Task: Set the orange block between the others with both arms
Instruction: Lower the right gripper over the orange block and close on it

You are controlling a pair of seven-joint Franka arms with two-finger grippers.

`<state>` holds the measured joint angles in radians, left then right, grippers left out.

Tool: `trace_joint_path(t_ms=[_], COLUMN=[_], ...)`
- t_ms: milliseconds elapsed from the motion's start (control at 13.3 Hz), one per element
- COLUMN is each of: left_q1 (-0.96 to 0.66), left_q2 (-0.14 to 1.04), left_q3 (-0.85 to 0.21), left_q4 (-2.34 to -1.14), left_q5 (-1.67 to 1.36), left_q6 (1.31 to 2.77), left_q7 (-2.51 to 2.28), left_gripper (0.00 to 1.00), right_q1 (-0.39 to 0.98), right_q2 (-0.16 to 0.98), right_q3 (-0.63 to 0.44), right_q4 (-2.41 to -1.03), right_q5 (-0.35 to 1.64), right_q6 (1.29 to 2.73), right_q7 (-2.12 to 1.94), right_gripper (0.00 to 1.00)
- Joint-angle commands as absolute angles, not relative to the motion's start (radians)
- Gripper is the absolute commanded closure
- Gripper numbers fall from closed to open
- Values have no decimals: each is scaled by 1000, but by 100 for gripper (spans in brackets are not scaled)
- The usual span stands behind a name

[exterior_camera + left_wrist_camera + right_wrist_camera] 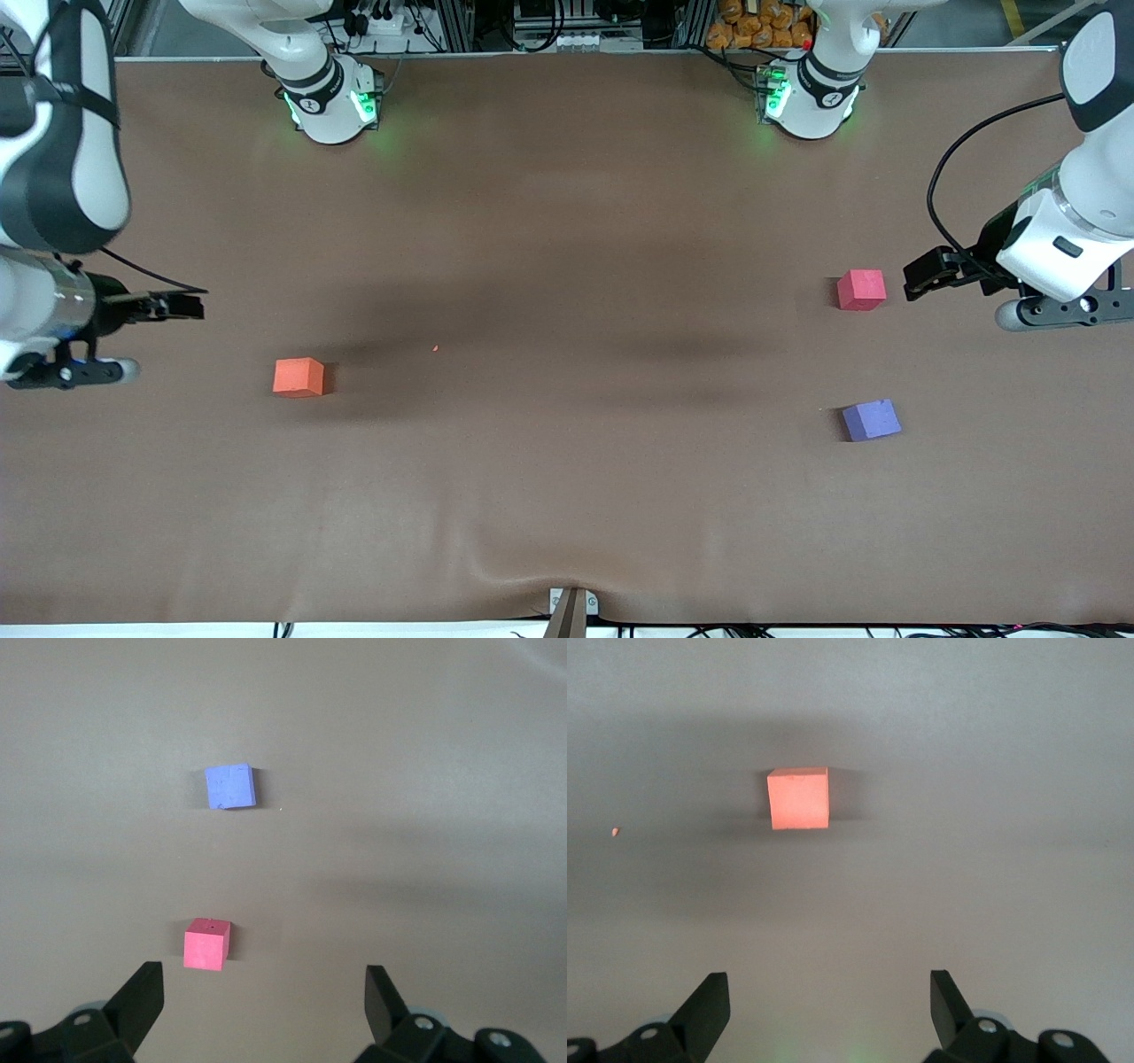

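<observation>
The orange block (299,377) sat alone toward the right arm's end of the table (567,266), flat on the brown cloth, nothing touching it. A tiny orange-red speck (435,348) lay on the cloth near it, a bit farther from the front cam and more toward mid-table. The right gripper (182,306) hung over the cloth at that end, apart from the block, fingers spread wide and holding nothing; its wrist cam showed the orange block (798,798) straight ahead w/ bare cloth between.

Toward the left arm's end sat the other two: the red-pink cube (861,289) and the purple cube (872,420), the purple one nearer the front cam, well apart w/ an open gap of cloth between them. The purple one sat slightly turned. The left gripper (921,275) hung high above the cloth near the red-pink cube, not touching, fingers wide, nothing in them. Its wrist cam showed the red-pink cube (206,944) well below, off to one finger's (142,997) side, and the purple cube (230,786) farther on.

Nothing stood between the orange block and the pair, just a long run of cloth w/ soft arm shadows. Both arm bases (332,102) glowed green. Racks, cables and orange packets (762,27) lined the edge by the bases. No writing I could read.
</observation>
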<state>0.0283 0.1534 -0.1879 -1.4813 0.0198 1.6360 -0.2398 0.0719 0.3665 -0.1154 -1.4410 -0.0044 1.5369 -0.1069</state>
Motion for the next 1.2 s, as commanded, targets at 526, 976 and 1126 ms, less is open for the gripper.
trace_joint_path(t_ms=[526, 976, 1126], left_q1=[28, 37, 41], left_q2=[163, 192, 199], left_q3=[-192, -192, -192], left_q4=[-1471, -1473, -1473], left_q5=[9, 20, 21], left_q6=[1666, 1667, 1666], left_q7=[-255, -244, -244], left_gripper=[0, 0, 0], right_q1=[84, 114, 114], right_q2=[567, 666, 687], right_q3=[-120, -120, -120], right_q4=[-1489, -1505, -1506], right_q5=[86, 92, 92], right_q6=[1787, 1913, 1940], right_q7=[-109, -103, -103], right_gripper=[0, 0, 0])
